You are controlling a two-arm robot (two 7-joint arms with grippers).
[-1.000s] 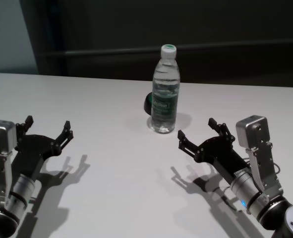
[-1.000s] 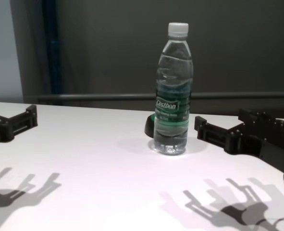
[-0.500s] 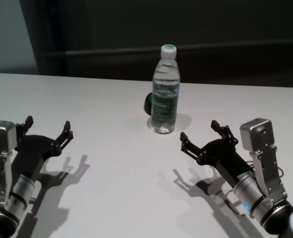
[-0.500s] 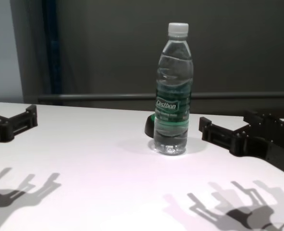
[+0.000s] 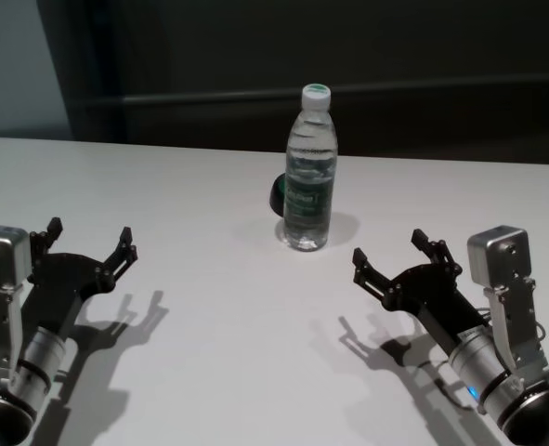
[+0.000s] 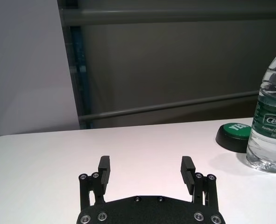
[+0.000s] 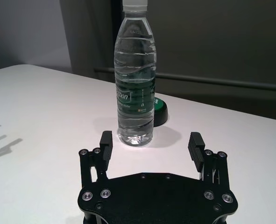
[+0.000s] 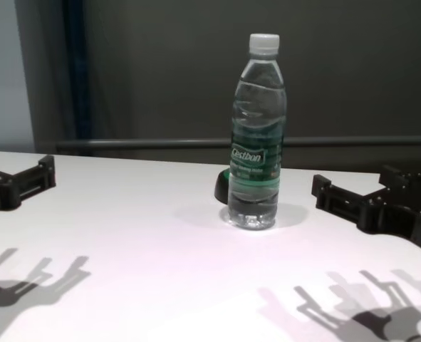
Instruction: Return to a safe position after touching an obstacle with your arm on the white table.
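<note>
The obstacle, a tall clear water bottle point(image 5: 309, 172) with a white cap and dark green label, stands upright at the middle far part of the white table point(image 5: 209, 307). It also shows in the chest view point(image 8: 256, 135), the right wrist view point(image 7: 135, 79) and the left wrist view point(image 6: 270, 109). My right gripper point(image 5: 397, 259) is open and empty, above the table to the right of and nearer than the bottle, apart from it point(image 7: 151, 145) point(image 8: 352, 196). My left gripper point(image 5: 86, 241) is open and empty at the left point(image 6: 146, 170).
A small low black-and-green dome point(image 5: 276, 195) sits right behind the bottle, also in the left wrist view point(image 6: 233, 136) and the right wrist view point(image 7: 159, 112). A dark wall with a rail runs behind the table's far edge.
My right gripper has drawn back to the right and toward me, away from the bottle. The bottle and the left arm have not moved.
</note>
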